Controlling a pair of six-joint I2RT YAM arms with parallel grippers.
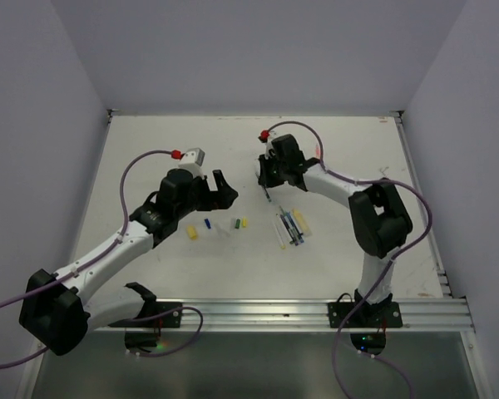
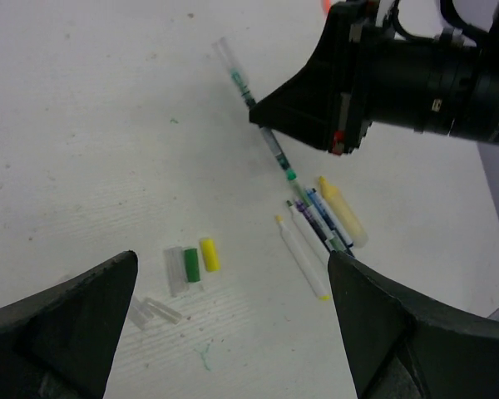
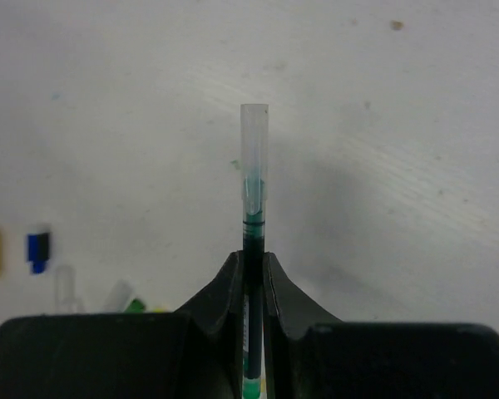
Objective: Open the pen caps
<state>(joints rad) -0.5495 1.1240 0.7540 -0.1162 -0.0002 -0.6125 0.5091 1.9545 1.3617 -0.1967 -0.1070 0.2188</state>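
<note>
So the right claw is clamped on the barrel of a thin green-ink pen. The pen's long axis runs straight out from the fingers, and its clear tube-like cap pokes toward the top of the right wrist frame, free of the jaws. In the left wrist view the pen slants from upper left, the cap end, down to the right. The left claw is spread wide with nothing in it, low in that frame, so the cap lies ahead and up from it. My guess: the left arm reaches in and pulls along that slant. No containers here. A stubby green cap and a stubby yellow cap lie loose on the white table, with a bundle of other pens at right.
</note>
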